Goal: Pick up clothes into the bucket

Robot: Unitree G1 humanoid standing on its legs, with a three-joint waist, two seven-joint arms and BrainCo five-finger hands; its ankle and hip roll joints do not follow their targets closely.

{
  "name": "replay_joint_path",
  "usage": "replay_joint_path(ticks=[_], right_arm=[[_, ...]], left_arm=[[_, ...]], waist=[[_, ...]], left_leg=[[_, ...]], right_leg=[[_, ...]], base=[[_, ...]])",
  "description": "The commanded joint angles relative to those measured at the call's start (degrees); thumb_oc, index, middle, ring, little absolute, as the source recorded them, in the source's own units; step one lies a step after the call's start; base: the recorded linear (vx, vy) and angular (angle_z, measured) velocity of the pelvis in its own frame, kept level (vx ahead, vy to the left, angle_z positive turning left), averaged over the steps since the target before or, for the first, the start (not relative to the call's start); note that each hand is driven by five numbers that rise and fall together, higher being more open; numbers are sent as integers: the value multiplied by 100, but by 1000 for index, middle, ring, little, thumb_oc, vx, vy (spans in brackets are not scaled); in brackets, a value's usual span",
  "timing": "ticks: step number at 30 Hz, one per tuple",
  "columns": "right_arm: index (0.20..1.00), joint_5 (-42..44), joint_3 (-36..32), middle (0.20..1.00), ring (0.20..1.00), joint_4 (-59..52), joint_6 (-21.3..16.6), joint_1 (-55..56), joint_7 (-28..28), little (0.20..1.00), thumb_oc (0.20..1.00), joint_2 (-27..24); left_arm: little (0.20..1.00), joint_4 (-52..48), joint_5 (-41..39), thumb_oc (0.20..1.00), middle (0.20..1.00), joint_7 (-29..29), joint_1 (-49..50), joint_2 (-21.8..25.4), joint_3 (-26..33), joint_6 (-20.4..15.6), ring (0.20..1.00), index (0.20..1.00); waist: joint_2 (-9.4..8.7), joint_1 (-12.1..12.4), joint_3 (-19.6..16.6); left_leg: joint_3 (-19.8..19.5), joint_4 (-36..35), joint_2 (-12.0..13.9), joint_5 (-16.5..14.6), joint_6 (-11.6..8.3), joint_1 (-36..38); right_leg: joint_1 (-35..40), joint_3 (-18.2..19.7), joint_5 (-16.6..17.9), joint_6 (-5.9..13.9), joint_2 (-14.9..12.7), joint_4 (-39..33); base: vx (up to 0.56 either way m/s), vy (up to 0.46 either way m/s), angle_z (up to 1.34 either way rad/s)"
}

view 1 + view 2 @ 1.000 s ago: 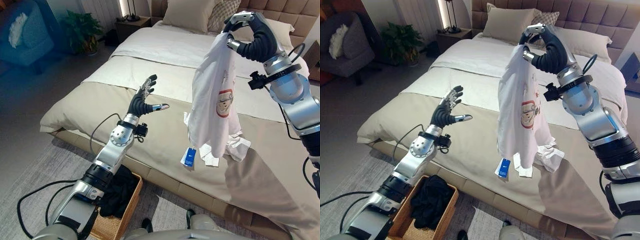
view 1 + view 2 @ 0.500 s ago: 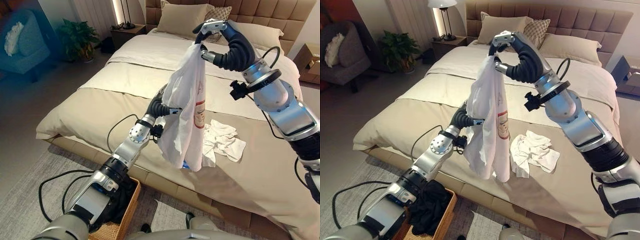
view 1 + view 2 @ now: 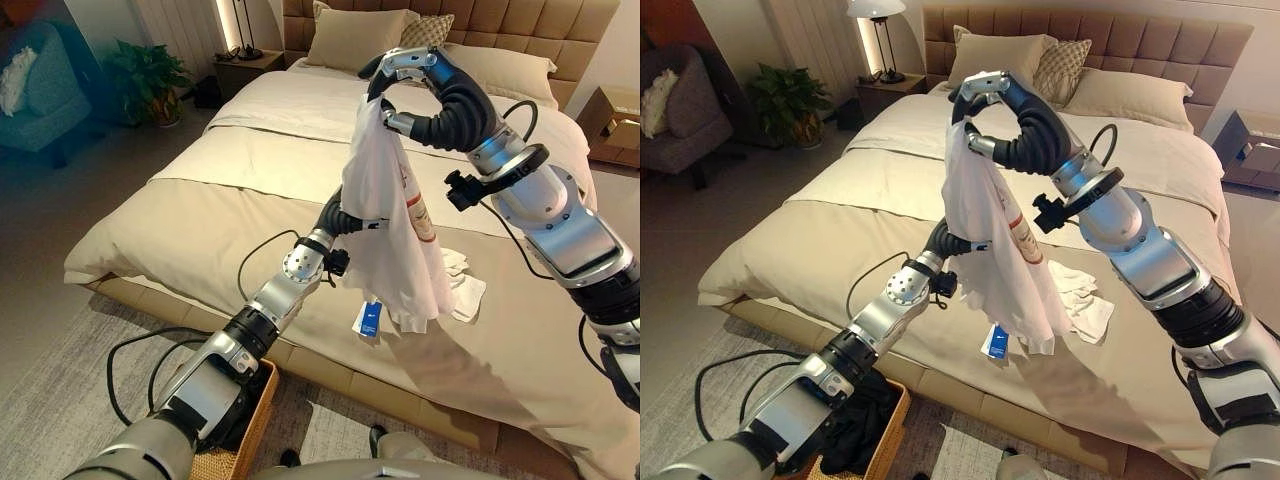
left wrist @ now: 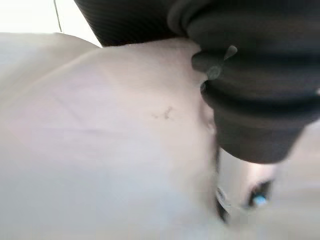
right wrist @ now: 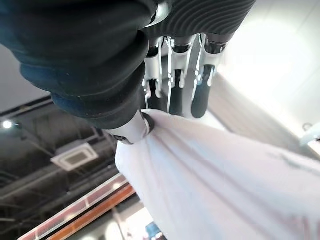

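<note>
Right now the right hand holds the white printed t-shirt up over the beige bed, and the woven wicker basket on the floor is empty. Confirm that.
One thing is wrong: the woven wicker basket is not empty; dark clothing lies in it, as the right eye view shows. The rest stands: the right hand holds the white printed t-shirt up over the beige bed.

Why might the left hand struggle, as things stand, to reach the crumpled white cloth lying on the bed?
Probably not directly: the hanging white shirt, pinched by the right hand, drapes between the left hand and the crumpled white cloth on the bed.
</note>
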Motion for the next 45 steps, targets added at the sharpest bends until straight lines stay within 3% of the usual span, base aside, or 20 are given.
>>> replay_joint_path(ticks=[1, 6, 13, 17, 22, 23, 24, 25, 28, 34, 45], right_arm=[[200, 251, -361, 200, 200, -261, -361, -356, -160, 200, 200, 186], [200, 182, -431, 200, 200, -147, -338, -215, -213, 200, 200, 237], [200, -171, -688, 200, 200, 195, -235, 74, -382, 200, 200, 317], [200, -368, -858, 200, 200, 397, -186, 277, -467, 200, 200, 393], [200, -649, -1248, 200, 200, 941, -73, 660, -608, 200, 200, 412], [366, -688, -1325, 366, 366, 1000, -58, 733, -611, 366, 366, 414], [592, -727, -1394, 592, 592, 1059, -46, 797, -623, 592, 592, 421], [1000, -773, -1487, 1000, 1000, 1139, -32, 896, -639, 1000, 1000, 480], [1000, -840, -1713, 1000, 1000, 1298, -1, 1123, -694, 1000, 1000, 551], [1000, -839, -2473, 1000, 1000, 1876, 28, 2127, -816, 1000, 1000, 893], [1000, -935, -3061, 1000, 1000, 2792, 89, 3567, -784, 1000, 1000, 1565]], left_arm=[[200, 171, -839, 200, 200, -282, -522, -108, -238, -174, 200, 200], [200, 4, -1667, 200, 200, -645, -204, -46, -327, -74, 200, 200], [200, -314, -2032, 200, 200, -725, 164, 130, -163, -92, 200, 200], [200, -499, -1933, 200, 200, -575, 319, 220, 49, -181, 200, 200], [200, -1087, -1372, 200, 200, -348, 653, 693, 637, -352, 200, 200], [200, -1203, -1198, 200, 200, -326, 704, 810, 758, -385, 200, 200], [200, -1313, -1023, 200, 200, -298, 747, 922, 865, -408, 200, 200], [200, -1439, -808, 200, 200, -236, 830, 1050, 1014, -431, 200, 200], [200, -1626, -581, 200, 200, -82, 1037, 1208, 1379, -489, 200, 200], [200, -2548, 123, 200, 200, 249, 1562, 1963, 2624, -778, 200, 200], [200, -3031, 379, 200, 200, 518, 2356, 3380, 4248, -1070, 200, 200]], waist=[[-252, 49, -240], [-233, 51, -266], [-239, 125, -287], [-244, 187, -279], [-262, 346, -247], [-257, 378, -239], [-257, 402, -234], [-259, 431, -230], [-251, 486, -200], [-220, 638, -66], [-98, 727, 231]], left_leg=[[-187, 713, -159, -735, 62, -154], [-195, 719, -174, -744, 69, -144], [-261, 703, -194, -736, 70, -140], [-296, 692, -206, -726, 74, -156], [-375, 697, -234, -716, 78, -193], [-382, 697, -236, -712, 79, -207], [-389, 705, -241, -714, 78, -220], [-404, 721, -246, -718, 81, -240], [-427, 760, -257, -728, 87, -286], [-505, 814, -286, -739, 96, -404], [-637, 951, -353, -698, 93, -735]], right_leg=[[150, -198, 154, 264, -257, -43], [182, -217, 154, 263, -267, -53], [224, -264, 151, 253, -284, -83], [239, -298, 152, 247, -300, -102], [274, -378, 161, 236, -319, -146], [277, -393, 164, 235, -321, -157], [277, -404, 165, 237, -324, -162], [274, -417, 161, 236, -325, -161], [257, -438, 165, 234, -333, -152], [209, -537, 156, 231, -345, -142], [-60, -638, 150, 214, -372, -8]], base=[[0, 0, 0], [0, 0, 0], [-4, -1, 3], [-6, 2, 2], [-13, -4, 7], [0, 0, 0], [-18, 1, 4], [-9, 5, 8], [-17, 9, 7], [-18, 7, 11], [-26, 9, 9]])
